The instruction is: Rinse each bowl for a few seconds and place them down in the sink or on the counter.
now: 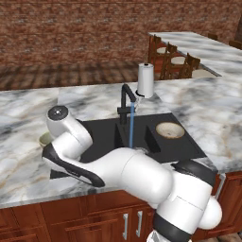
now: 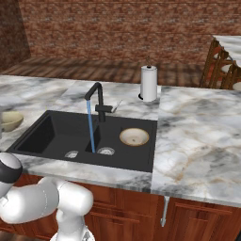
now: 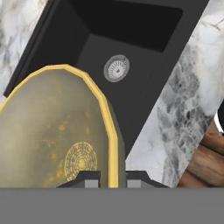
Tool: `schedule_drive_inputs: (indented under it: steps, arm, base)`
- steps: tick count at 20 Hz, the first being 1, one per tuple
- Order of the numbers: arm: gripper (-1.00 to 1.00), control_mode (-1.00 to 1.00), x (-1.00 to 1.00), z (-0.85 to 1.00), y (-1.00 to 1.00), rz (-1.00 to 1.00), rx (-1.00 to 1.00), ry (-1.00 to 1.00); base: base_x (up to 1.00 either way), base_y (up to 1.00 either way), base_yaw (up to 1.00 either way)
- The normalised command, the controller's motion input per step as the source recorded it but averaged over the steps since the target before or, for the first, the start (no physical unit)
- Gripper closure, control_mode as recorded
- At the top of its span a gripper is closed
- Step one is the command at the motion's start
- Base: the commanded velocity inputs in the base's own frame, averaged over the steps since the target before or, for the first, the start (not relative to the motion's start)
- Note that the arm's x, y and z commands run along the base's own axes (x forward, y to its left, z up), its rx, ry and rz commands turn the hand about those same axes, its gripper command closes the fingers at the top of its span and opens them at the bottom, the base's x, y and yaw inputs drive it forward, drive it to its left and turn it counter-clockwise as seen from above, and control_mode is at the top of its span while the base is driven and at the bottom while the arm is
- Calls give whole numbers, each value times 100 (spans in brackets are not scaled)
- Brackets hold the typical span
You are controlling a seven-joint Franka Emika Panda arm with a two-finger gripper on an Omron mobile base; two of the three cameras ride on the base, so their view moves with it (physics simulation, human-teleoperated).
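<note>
I have the olive-tan bowl point(image 3: 57, 131) pinched by its rim between the jaws; in the hand view the yellow edge runs straight down between the two dark finger tips point(image 3: 89, 178), and the bowl is held roughly upright, its mottled inside facing the camera. It hangs just outside the left side of the sink point(image 3: 144, 26), above the marble counter. In the right base view I see the same bowl point(image 2: 10, 120) at the far left edge, over the counter point(image 2: 197, 136) just beside the sink's left rim, well apart from the water stream point(image 2: 91, 127) that falls from the faucet point(image 2: 96, 96) near the divider. The cream-rimmed bowl point(image 2: 134, 137) lies on the flat drainboard right of the basins, so I judge it either finished or waiting its turn. To do this step well I should carry the bowl toward the stream with the grip unchanged, keep the rim clear of the faucet neck and the sink wall, and turn the open face into the water so it runs across the inside rather than down the back. A rim pinch on a wet bowl can slip, so I would move slowly and avoid sharp wrist rolls. What I cannot make out: the arm point(image 1: 118, 170) hides much of the left basin in the left base view, and I cannot judge how high the bowl sits above the counter.
</note>
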Motion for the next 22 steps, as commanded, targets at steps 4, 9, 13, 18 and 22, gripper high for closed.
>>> schedule_drive_inputs:
  steps: [4,9,13,18,22]
  arm:
    - [100,-100,-10,-5,31,8,0,-4]
    - [100,-100,-8,-11,24,5,0,-1]
    - [100,-100,-7,-14,15,3,0,0]
    - [100,-100,-4,-8,20,1,0,1]
    - [100,-100,0,-8,24,0,0,5]
  base:
    - [0,0,0]
    - [0,0,0]
    - [0,0,0]
    - [0,0,0]
    - [0,0,0]
